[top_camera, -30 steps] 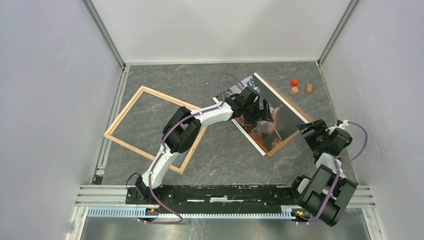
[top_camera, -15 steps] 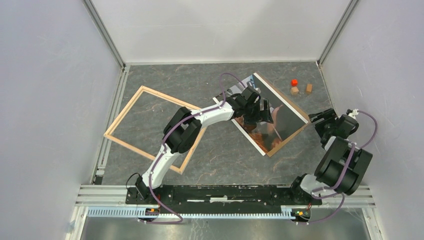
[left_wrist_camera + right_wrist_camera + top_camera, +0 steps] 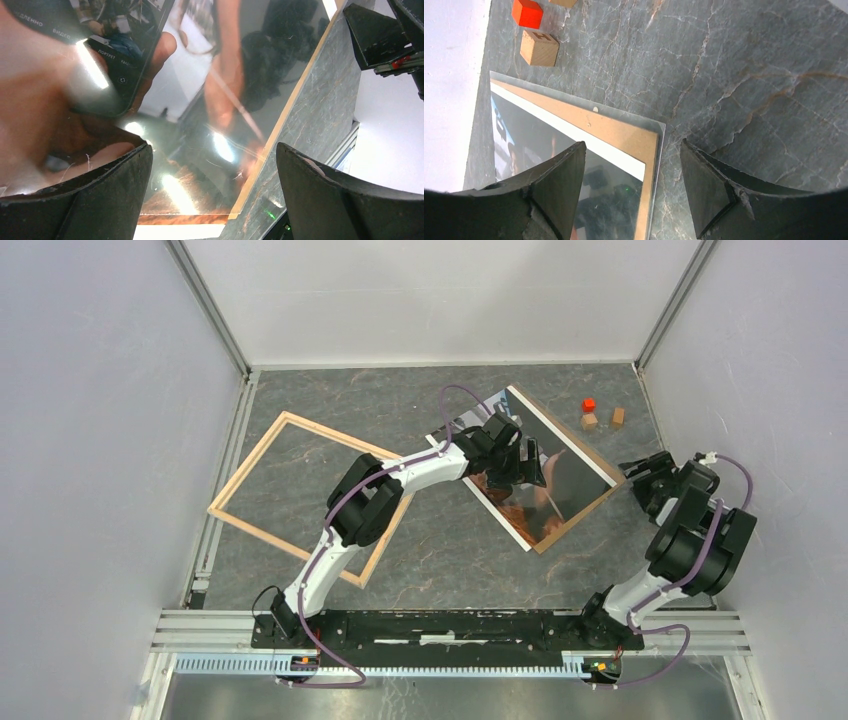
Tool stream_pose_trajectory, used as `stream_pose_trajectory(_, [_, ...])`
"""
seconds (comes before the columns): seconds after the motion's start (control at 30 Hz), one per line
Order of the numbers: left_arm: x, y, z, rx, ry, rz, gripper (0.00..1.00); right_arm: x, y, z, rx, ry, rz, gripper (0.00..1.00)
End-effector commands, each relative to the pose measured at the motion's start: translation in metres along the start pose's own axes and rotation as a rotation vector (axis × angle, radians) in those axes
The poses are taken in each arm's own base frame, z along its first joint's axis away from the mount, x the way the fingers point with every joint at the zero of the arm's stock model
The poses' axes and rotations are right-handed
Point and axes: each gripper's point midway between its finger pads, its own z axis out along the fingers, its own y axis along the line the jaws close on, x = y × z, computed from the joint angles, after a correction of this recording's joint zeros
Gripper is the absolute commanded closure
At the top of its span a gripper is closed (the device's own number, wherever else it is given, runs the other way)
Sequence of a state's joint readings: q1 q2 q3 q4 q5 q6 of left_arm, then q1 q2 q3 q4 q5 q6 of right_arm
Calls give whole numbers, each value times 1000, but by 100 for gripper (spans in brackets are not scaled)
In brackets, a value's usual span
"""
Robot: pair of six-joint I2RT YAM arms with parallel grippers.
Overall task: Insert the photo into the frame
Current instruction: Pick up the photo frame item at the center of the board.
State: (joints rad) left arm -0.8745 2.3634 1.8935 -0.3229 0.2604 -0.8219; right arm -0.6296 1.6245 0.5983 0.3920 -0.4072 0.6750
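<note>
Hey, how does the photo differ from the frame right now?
The frame is an open outline of pale wood rails, with the table showing through. The photo is a solid, glossy print. The frame lies on the left, straight on the table, while the photo lies on the right, on a brown board. Both are large rectangles lying flat and skewed.
</note>
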Motion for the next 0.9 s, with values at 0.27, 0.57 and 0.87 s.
stream_pose_trajectory(0.27, [11, 31, 10, -96, 45, 23, 0, -3, 12, 20, -124, 12, 35, 25])
stream_pose_trajectory(0.57, [13, 31, 12, -94, 52, 25, 0, -17, 55, 4, -334, -46, 46, 28])
stream_pose_trajectory(0.87, [13, 31, 12, -93, 51, 22, 0, -3, 64, 4, -375, -23, 68, 30])
